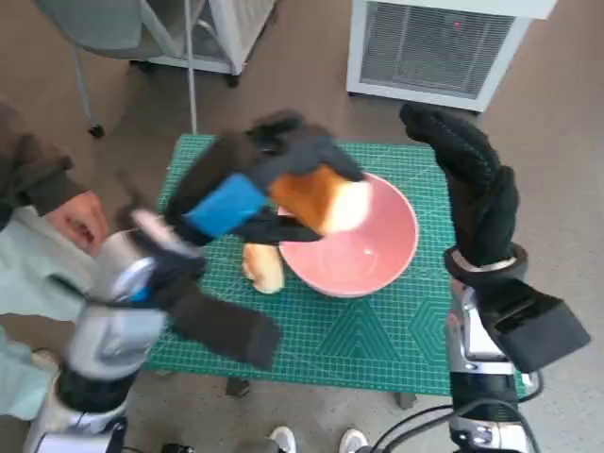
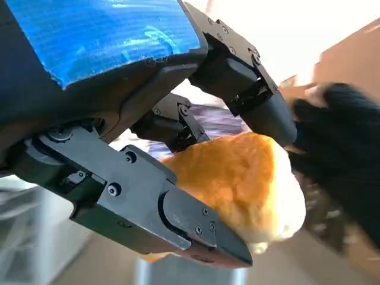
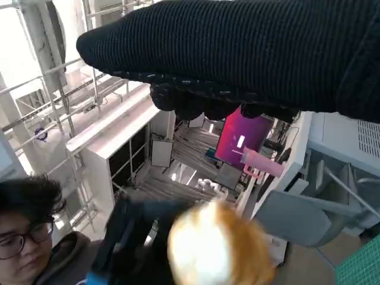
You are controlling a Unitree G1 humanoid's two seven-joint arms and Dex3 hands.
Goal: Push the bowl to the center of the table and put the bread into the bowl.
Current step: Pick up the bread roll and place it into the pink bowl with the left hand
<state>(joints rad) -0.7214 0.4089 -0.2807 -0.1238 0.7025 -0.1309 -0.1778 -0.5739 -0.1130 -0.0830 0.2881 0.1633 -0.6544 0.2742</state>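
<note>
A pink bowl [image 1: 368, 255] sits on the green cutting mat [image 1: 377, 340] near the middle of the table. My left hand [image 1: 250, 184] grips a golden bread roll [image 1: 321, 198] and holds it above the bowl's left rim. The left wrist view shows the roll [image 2: 237, 184] clamped between the black fingers [image 2: 178, 222]. A second bread roll [image 1: 263, 267] lies on the mat just left of the bowl. My right hand [image 1: 472, 179] is raised to the right of the bowl, fingers together, holding nothing. In the right wrist view the glove [image 3: 249, 53] spans the top and the roll [image 3: 217, 249] shows blurred.
A person [image 1: 42, 236] sits at the table's left side and also shows in the right wrist view [image 3: 29, 237]. A white appliance [image 1: 434, 47] stands behind the table, with a white rack [image 1: 217, 28] to its left. Shoes [image 1: 316, 440] show at the front edge.
</note>
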